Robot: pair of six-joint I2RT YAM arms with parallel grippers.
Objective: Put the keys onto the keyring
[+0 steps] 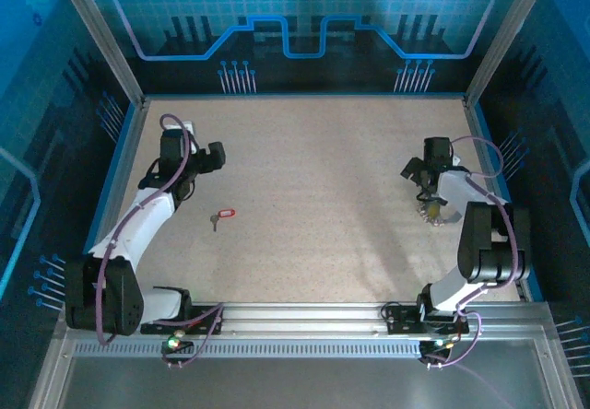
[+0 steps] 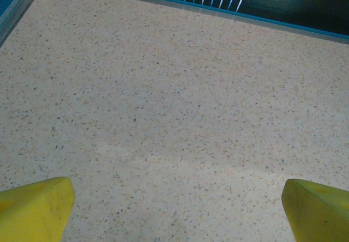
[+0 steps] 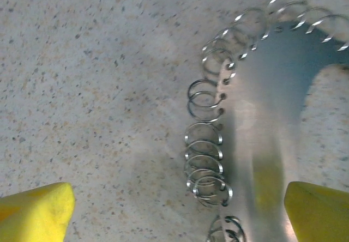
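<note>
1. Right gripper (image 3: 175,213): the jaws stand wide apart and hold nothing. Only the two yellow fingertips (image 3: 38,212) show in the wrist view, cut off by the lower corners of the picture. Whether they touch the table (image 1: 323,169) cannot be told.
2. Keyring (image 3: 206,160): it lies on the table between the right gripper's fingertips, nearer the one at the picture's right side.
   - It appears as a row of small silvery wire coils, set one after another in a curve.
   - The row runs up from the lower edge of the picture and bends toward its upper right corner, where it is cut off.
   - The far coils are out of focus.
   - A broad, curved flat metal plate holds the coils in holes along its edge.
3. In the top view the keyring is a faint glint under the right gripper, close to the table's right edge and about midway between its near and far edges. Its shape is too small to read there.
4. Left gripper (image 2: 174,212): the jaws are fully spread with bare table between the fingertips. It hangs near the table's left edge.
5. Key (image 1: 222,216): it is grey and has a red tag attached. It lies flat in the left half of the table, apart from the left gripper and well apart from the keyring. Blade detail is too small to make out.
</note>
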